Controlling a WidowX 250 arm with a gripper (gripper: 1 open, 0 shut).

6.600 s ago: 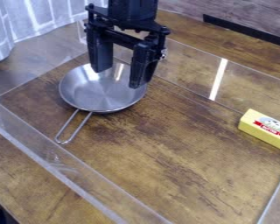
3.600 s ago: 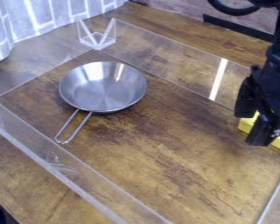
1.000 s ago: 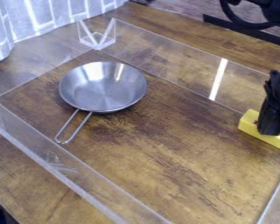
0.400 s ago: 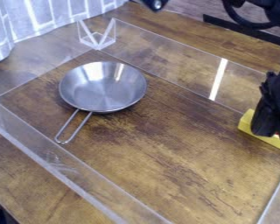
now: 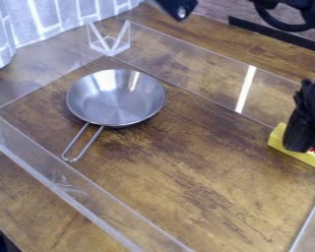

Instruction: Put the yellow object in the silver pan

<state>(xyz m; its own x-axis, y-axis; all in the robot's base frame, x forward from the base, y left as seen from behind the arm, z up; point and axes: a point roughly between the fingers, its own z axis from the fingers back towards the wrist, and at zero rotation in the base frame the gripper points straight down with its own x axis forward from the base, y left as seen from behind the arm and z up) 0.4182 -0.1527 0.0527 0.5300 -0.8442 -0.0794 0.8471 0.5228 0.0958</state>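
The yellow object point(image 5: 280, 139) lies flat on the wooden table at the right edge, and only its left corner shows. My black gripper point(image 5: 302, 138) points straight down onto it, fingers drawn together over the block and hiding most of it. The block rests on the table. The silver pan point(image 5: 114, 96) sits empty at the left of centre, well apart from the gripper. Its wire loop handle point(image 5: 79, 144) points toward the front left.
A low clear plastic wall point(image 5: 68, 187) runs along the front and left of the table. A small clear triangular stand point(image 5: 109, 37) is behind the pan. White curtain hangs at the top left. Bare wood lies between pan and block.
The gripper went from above the pan to the right edge and came down on the yellow block, its fingers closing in. Over the last second it has stayed put.
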